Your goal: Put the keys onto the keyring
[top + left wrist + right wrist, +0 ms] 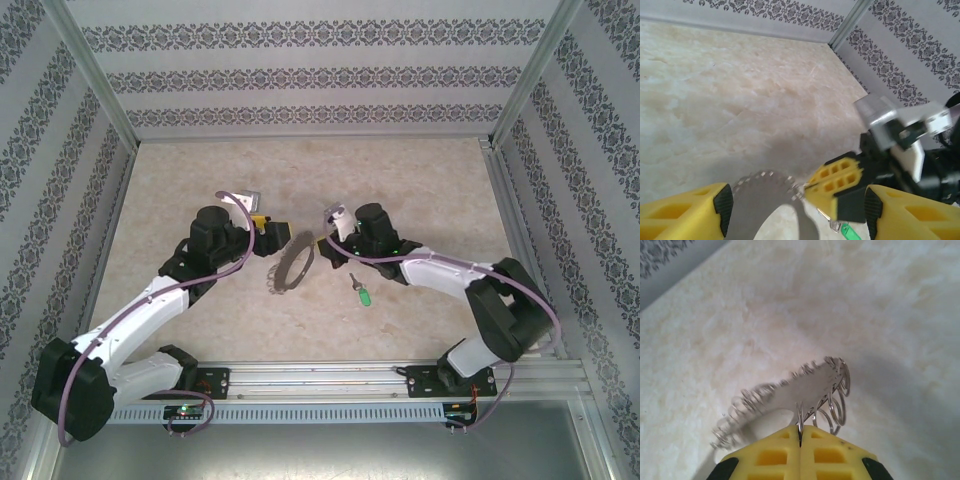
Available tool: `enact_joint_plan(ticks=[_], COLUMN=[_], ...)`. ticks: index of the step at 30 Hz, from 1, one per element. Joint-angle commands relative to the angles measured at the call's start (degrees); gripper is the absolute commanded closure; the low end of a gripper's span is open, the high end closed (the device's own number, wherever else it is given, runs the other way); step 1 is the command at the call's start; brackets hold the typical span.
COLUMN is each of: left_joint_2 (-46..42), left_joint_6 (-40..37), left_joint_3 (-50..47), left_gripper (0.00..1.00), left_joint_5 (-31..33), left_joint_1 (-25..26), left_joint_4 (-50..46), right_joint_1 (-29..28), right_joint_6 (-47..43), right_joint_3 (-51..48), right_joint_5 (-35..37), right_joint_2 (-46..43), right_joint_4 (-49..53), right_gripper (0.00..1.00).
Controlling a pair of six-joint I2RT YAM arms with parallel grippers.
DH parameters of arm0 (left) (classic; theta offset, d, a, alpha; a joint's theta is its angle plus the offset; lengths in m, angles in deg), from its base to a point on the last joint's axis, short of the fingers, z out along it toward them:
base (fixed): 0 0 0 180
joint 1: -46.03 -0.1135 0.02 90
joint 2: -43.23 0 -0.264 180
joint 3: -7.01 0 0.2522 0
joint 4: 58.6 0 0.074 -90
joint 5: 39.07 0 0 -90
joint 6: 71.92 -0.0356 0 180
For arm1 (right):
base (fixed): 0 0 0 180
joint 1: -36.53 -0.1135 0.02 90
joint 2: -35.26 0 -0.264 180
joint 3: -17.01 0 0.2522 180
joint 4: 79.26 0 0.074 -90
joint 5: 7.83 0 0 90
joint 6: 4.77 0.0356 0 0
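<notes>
The keyring (293, 265), a wide grey ring fringed with small wire loops, hangs tilted above the table between the two grippers. My right gripper (324, 243) is shut on one of its small loops; in the right wrist view the yellow fingertips (790, 445) pinch that loop, and the keyring (812, 385) extends beyond them. My left gripper (268, 235) stands open just left of the ring. In the left wrist view the keyring (757, 202) sits between the spread left gripper (797, 215) fingers without being clamped. The green-headed key (364, 292) lies on the table under the right arm, also visible as the key (850, 231).
The beige tabletop (200, 180) stretches to patterned walls (300, 80) at the back and sides. An aluminium rail (330, 380) carries both arm bases at the near edge. The right gripper's fingers (837, 182) reach in close to my left gripper's right finger.
</notes>
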Motion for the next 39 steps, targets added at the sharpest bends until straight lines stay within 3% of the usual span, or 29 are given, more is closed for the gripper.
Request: enact_joint_plan(ticks=[1,9,14,20,26,32,39], left_joint_2=[-0.3,2.9,4.3,8.4,14.1,19.7,16.1], left_joint_6=[-2.1,-1.2,-0.6,4.5,8.9,15.2,11.2], left_joint_3=[3.2,7.9,11.2,12.6,13.5,14.9,14.0], left_gripper=[0.31,0.40,0.50,0.50,0.50,0.50,0.49], left_joint_5=[-4.7,-17.3,-23.1,-27.6,-29.1,-30.9,-30.4], left_joint_1=[-0.9,-1.1,-1.1,-1.2,-1.1,-1.2,-1.2], left_joint_4=[-2.1,1.2,2.9,9.2,15.2,23.3,18.7], right_joint_1=[0.5,4.8,8.2,8.8,8.6,7.8,8.5], right_joint_6=[-1.5,1.5,6.4,7.3,9.3,10.3,10.2], right_joint_3=[-1.8,-1.3,0.8,2.4,3.1,3.1,3.0], right_joint_5=[-2.6,-9.0,-16.7,-20.6,-24.5,-23.8,-22.1], right_joint_2=[-6.3,-15.7,-16.3,-15.9,-15.1,-14.3,-14.4], right_joint_4=[-5.7,-9.2,-11.9,-10.9,-11.9,-13.5,-12.9], right_gripper=[1.00,1.00,1.00,1.00,1.00,1.00,1.00])
